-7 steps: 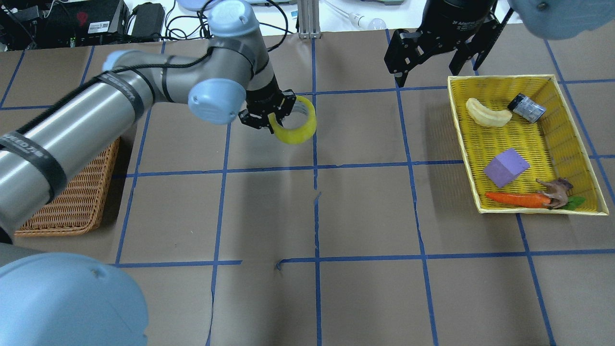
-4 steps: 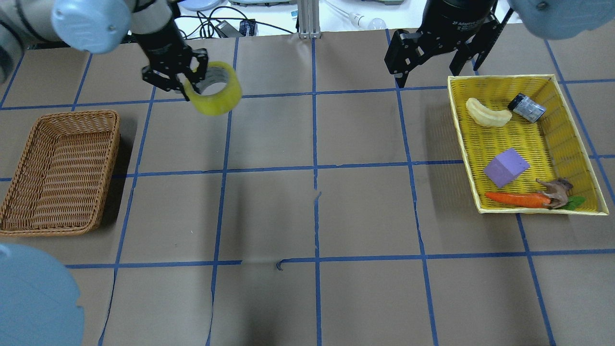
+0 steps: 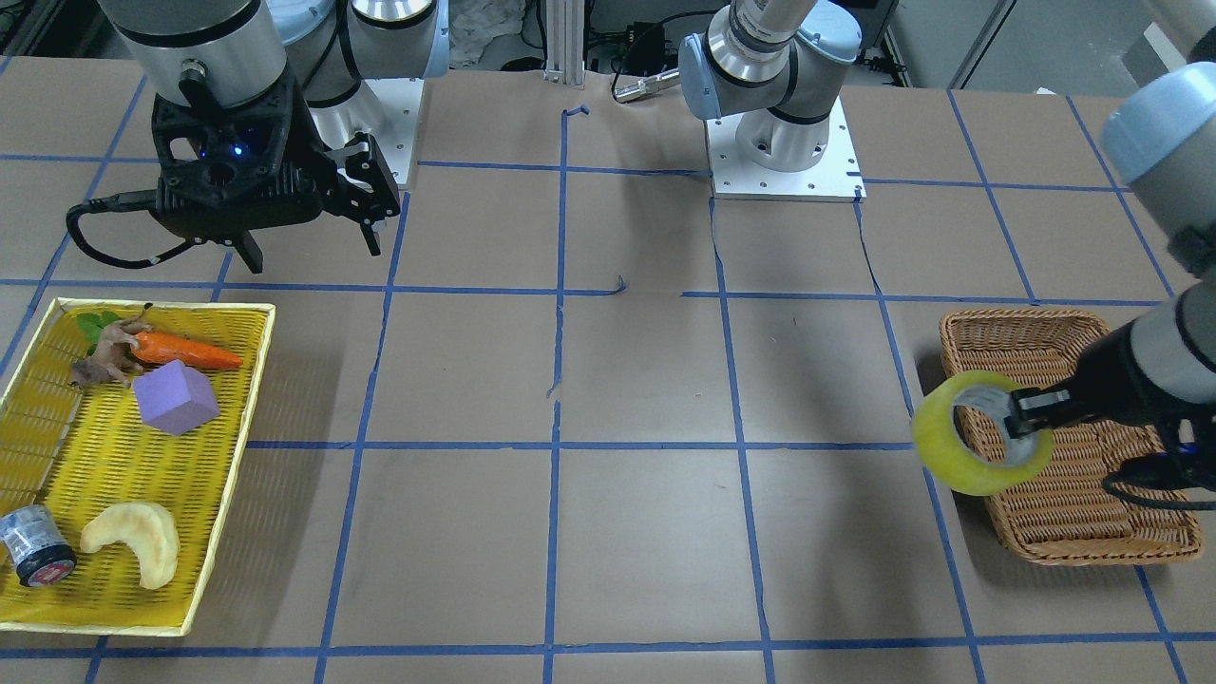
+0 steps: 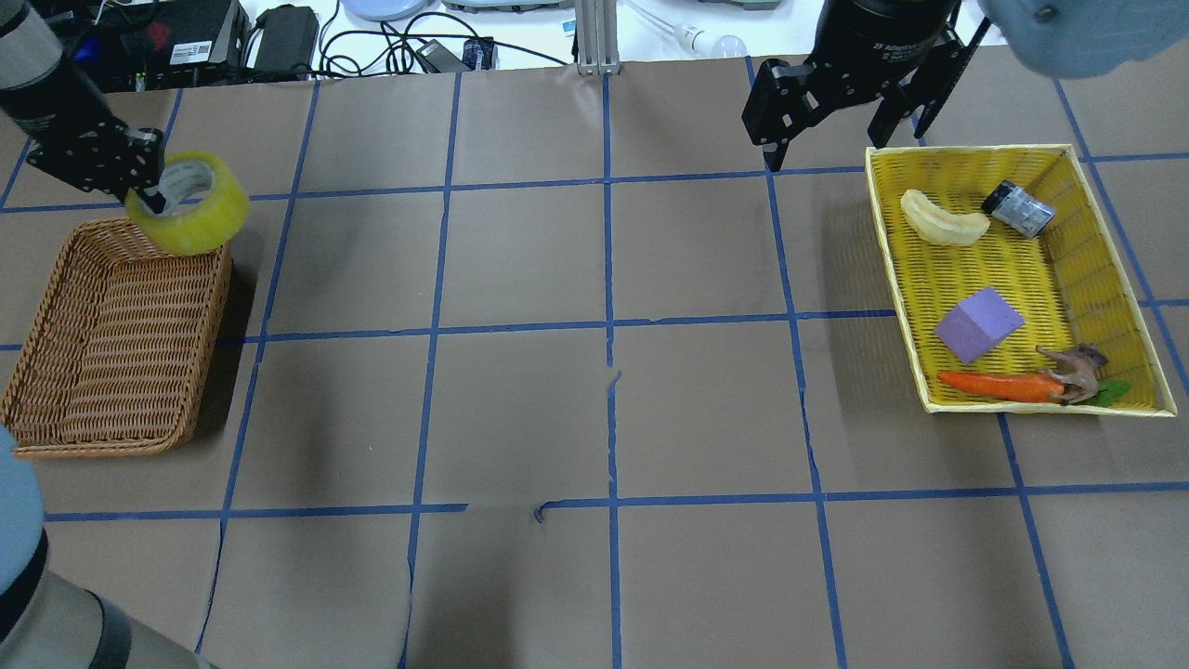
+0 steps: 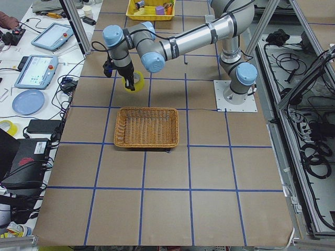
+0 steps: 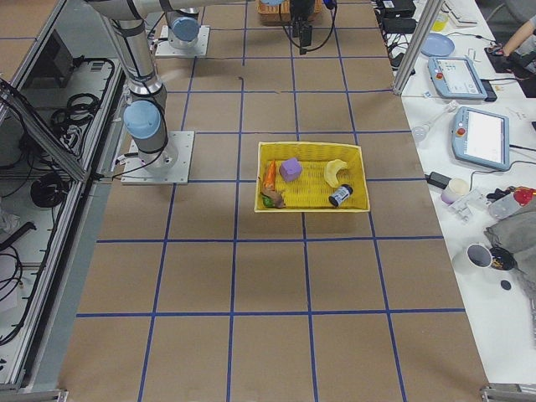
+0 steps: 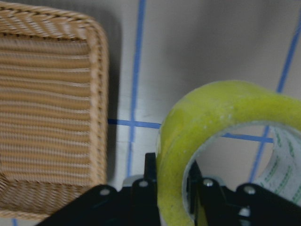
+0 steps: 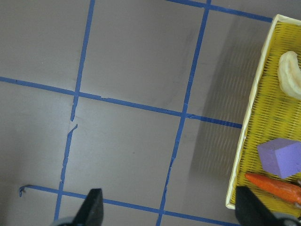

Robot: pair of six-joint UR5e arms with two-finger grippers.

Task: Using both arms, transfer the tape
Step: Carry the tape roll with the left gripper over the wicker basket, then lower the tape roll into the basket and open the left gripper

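The left tool (image 4: 147,193) pinches the packing tape roll (image 4: 195,232) through its wall above the wicker basket's (image 4: 111,344) inner edge on the surface's (image 4: 520,409) left side (likely so it drops straight in), while the right tool (image 4: 841,130) hangs spread and empty.

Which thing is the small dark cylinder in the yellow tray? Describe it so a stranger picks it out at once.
Start at the yellow mesh tray on the robot's right side of the table. In its far outer corner, beside a pale crescent-shaped piece, the small cylinder lies on its side. It alone is dark and round-bodied, with a red label on one end.
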